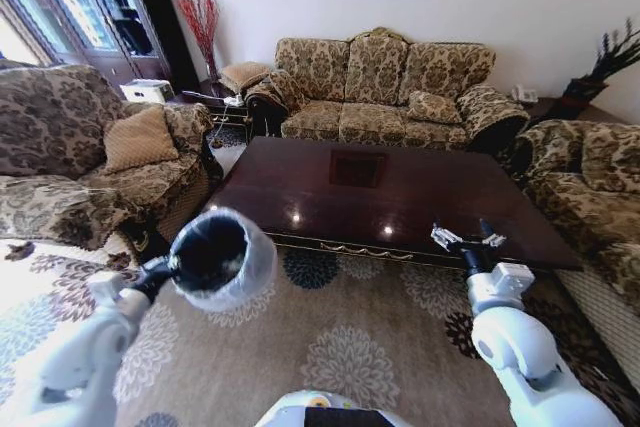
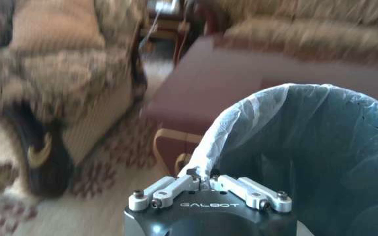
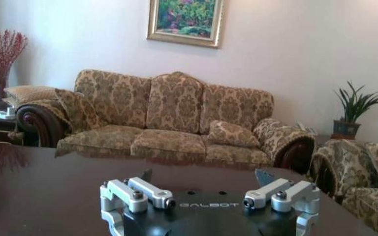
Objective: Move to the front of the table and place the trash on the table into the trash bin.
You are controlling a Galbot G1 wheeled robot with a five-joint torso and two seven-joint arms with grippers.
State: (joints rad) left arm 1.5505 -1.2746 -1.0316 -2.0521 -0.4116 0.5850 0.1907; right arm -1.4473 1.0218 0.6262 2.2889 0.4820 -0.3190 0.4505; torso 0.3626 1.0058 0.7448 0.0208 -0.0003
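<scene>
Closest to the head camera, the robot's white body sits at the lower edge, with both arms reaching forward toward the bench (image 1: 380, 192). On the left gripper (image 2: 205, 183) the jaws are clamped together on the folded-over edge of the bluish-white liner bag, and through it on the rim of the trash bin (image 1: 212, 255), so the bin hangs in the air off the near left corner of the bench, over the patterned carpet (image 1: 340, 347). Its mouth is tipped back toward the robot, dark interior showing; carried this way, the bin appears to be on its way down to be set on the carpet. That left arm is bent low and angled inward across the carpet. On the right gripper (image 1: 468, 239) the jaws are spread wide and grasp nothing; it is poised at the near right edge of the bench, pointing across the top toward the sofa (image 1: 385, 87) on the far side, the arm rising from the shoulder and held roughly level. No trash can be made out on the glossy dark top, which carries reflections and a square inset panel at its middle. Judging from this, the clearing looks largely done.
</scene>
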